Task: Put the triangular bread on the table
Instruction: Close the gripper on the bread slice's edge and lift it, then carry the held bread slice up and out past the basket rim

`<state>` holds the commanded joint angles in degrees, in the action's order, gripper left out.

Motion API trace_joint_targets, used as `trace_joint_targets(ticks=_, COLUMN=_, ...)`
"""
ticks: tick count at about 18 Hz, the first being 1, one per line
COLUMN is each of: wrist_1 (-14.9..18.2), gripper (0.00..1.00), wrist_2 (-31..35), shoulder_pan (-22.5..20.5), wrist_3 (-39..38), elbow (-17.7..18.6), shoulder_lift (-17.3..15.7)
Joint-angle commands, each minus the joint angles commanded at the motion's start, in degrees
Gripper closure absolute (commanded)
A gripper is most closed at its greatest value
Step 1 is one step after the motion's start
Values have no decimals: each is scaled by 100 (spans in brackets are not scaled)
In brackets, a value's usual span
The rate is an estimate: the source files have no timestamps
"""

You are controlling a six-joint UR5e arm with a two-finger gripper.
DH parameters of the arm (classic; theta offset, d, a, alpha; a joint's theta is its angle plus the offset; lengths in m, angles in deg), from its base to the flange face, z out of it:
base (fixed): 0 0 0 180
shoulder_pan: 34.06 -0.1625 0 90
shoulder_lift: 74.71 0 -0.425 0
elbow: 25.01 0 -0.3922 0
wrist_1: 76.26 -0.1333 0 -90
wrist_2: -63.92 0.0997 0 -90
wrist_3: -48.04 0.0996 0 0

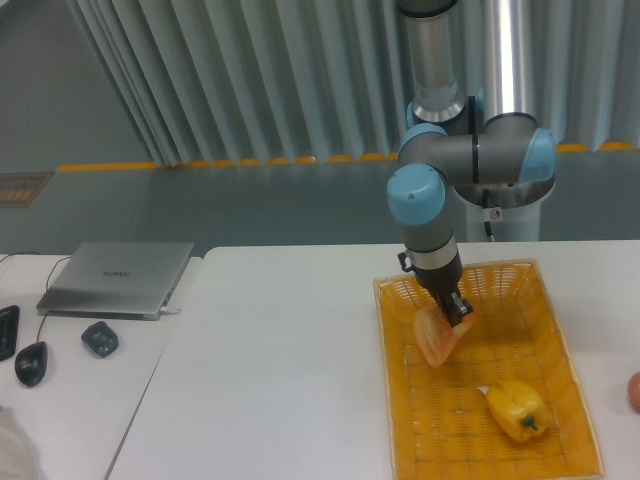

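Note:
The triangular bread (pixel 436 338) is a light orange-tan wedge, held tilted just above the left part of the yellow woven basket (pixel 568 340). My gripper (pixel 455 308) reaches down from the blue-jointed arm and is shut on the bread's upper right corner. The fingers are mostly hidden by the wrist and the bread. The white table (pixel 280 370) spreads to the left of the basket.
A yellow bell pepper (pixel 517 408) with a green stem lies in the basket's front right part. A small reddish-orange round thing (pixel 634 391) sits at the right edge. A closed laptop (pixel 118 278), a dark mouse (pixel 31 362) and a small black object (pixel 99 338) lie on the left table.

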<state>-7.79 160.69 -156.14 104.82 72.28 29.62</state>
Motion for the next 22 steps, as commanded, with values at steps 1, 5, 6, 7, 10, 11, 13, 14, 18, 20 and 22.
trace_joint_targets(ticks=1, wrist_1=26, gripper=88, wrist_2=-9, shoulder_pan=-9, wrist_3=9, elbow=-52, shoulder_lift=-9)
trace_joint_targets(ticks=5, wrist_1=237, gripper=88, wrist_2=-61, shoulder_pan=-438, wrist_3=323, elbow=-106, shoulder_lift=-412)
trace_joint_targets(ticks=6, wrist_1=281, gripper=88, wrist_2=-70, shoulder_pan=-649, wrist_3=639, elbow=-106, shoulder_lift=-509)
trace_joint_targets(ticks=7, wrist_1=299, gripper=88, wrist_2=-88, shoulder_pan=-816, wrist_3=851, elbow=-106, shoulder_lift=-562)
trace_joint_targets(ticks=10, wrist_1=404, gripper=88, wrist_2=-97, shoulder_pan=-1352, wrist_3=1492, elbow=-106, shoulder_lift=-686)
trace_joint_targets(ticks=11, wrist_1=430, gripper=88, wrist_2=-114, shoulder_pan=-1545, wrist_3=1729, elbow=-106, shoulder_lift=-695)
trace_joint_targets(ticks=13, wrist_1=440, gripper=88, wrist_2=-149, shoulder_pan=-1914, wrist_3=2178, elbow=-106, shoulder_lift=-712)
trace_joint_targets(ticks=14, wrist_1=440, gripper=88, wrist_2=-149, shoulder_pan=-2160, wrist_3=2528, elbow=-97, shoulder_lift=-703)
trace_joint_targets(ticks=18, wrist_1=440, gripper=88, wrist_2=-211, shoulder_pan=-2811, wrist_3=3461, elbow=-71, shoulder_lift=-660)
trace_joint_targets(ticks=20, wrist_1=422, gripper=88, wrist_2=-298, shoulder_pan=-3180, wrist_3=3918, elbow=-36, shoulder_lift=-616)
trace_joint_targets(ticks=22, wrist_1=378, gripper=88, wrist_2=-439, shoulder_pan=-3392, wrist_3=4191, elbow=-44, shoulder_lift=-511)
